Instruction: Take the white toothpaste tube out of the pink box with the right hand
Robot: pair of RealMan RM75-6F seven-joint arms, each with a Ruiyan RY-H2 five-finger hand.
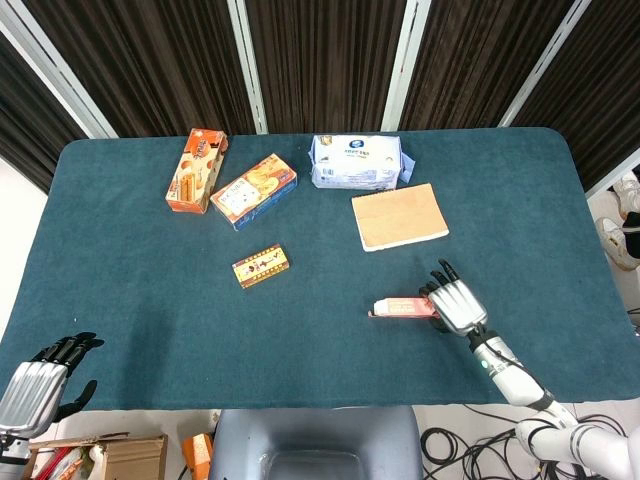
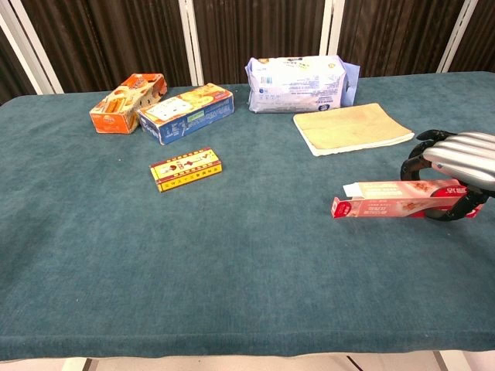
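Observation:
The long pink box (image 1: 408, 306) (image 2: 396, 202) lies flat on the teal tablecloth at the front right, its length running left to right. A white tube end (image 2: 360, 188) (image 1: 380, 309) shows at the box's left opening. My right hand (image 1: 455, 301) (image 2: 455, 165) wraps over the box's right end, fingers curled on top and thumb (image 2: 462, 213) in front of it. My left hand (image 1: 40, 381) hangs off the table's front left corner, holding nothing, fingers apart; the chest view does not show it.
At the back stand an orange snack box (image 1: 196, 170) (image 2: 128, 102), a blue biscuit box (image 1: 254, 190) (image 2: 186, 114) and a white wipes pack (image 1: 357, 162) (image 2: 300, 83). A tan notebook (image 1: 399, 216) (image 2: 352, 127) lies just behind the pink box. A small yellow-red box (image 1: 261, 266) (image 2: 186, 168) sits mid-table.

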